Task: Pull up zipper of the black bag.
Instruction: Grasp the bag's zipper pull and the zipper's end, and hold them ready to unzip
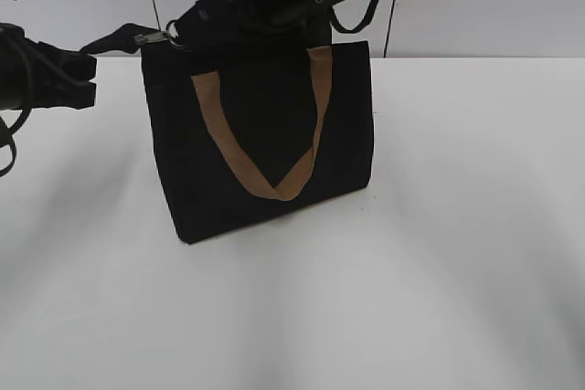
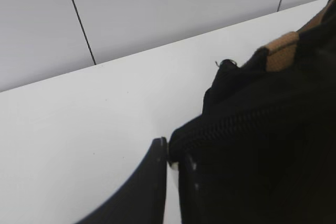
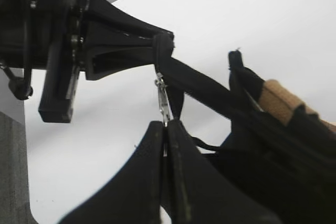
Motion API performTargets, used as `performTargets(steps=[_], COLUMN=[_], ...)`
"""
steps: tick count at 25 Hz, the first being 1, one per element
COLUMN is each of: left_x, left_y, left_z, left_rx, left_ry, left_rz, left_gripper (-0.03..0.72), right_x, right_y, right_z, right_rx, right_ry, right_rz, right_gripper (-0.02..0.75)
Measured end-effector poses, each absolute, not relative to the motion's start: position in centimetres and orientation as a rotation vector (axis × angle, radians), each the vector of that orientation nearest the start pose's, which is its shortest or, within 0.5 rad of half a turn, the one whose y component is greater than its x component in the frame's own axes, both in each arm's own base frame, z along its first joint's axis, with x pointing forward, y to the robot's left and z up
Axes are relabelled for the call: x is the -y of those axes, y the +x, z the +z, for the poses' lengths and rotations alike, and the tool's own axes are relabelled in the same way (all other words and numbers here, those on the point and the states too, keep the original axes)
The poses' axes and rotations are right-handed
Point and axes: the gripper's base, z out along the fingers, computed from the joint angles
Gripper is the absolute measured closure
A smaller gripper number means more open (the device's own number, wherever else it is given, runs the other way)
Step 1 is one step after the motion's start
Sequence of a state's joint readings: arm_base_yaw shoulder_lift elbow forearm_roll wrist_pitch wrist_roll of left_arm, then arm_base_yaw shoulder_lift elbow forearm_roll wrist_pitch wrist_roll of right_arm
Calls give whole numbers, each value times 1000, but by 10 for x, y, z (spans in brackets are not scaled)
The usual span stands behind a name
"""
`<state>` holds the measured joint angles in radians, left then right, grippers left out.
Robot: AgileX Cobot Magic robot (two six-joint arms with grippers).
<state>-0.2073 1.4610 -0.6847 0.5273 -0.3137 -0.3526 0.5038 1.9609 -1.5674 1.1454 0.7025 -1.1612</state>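
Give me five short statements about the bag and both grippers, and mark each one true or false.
1. The black bag stands upright on the white table. True.
2. Its handle strap is blue. False: it is tan-brown.
3. The right gripper is shut on the metal zipper pull. True.
4. The left gripper hangs free of the bag. False: it pinches the bag's black end tab.
5. The bag lies flat. False: upright.

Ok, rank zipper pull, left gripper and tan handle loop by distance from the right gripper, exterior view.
1. zipper pull, in the right gripper, black bag's top left corner.
2. left gripper, further left.
3. tan handle loop, low on the front.
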Motion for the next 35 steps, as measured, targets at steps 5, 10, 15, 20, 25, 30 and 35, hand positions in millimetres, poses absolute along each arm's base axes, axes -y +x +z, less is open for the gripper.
performTargets(steps=[5, 10, 15, 20, 25, 30, 35], left_x=[73, 71, 71, 69, 67, 57, 56], left_y=[287, 286, 286, 285, 285, 287, 288], left_z=[226, 223, 222, 219, 219, 219, 220], left_rx=[-1970, -2010, -2024, -2060, -2061, -2067, -2051], left_ry=[452, 448, 448, 443, 438, 399, 394], left_rz=[-169, -146, -140, -119, -117, -96, -102], left_gripper=[661, 661, 661, 661, 661, 661, 661], right_x=[-248, -236, -220, -192, -168, -141, -135], right_y=[378, 387, 396, 409, 419, 427, 428], right_z=[270, 269, 268, 266, 265, 263, 262], right_rx=[-1985, -1992, -2014, -2055, -2079, -2124, -2143], right_ry=[-965, -938, -910, -847, -803, -740, -723], right_rz=[846, 788, 745, 690, 647, 600, 613], right_gripper=[753, 753, 753, 753, 753, 753, 753])
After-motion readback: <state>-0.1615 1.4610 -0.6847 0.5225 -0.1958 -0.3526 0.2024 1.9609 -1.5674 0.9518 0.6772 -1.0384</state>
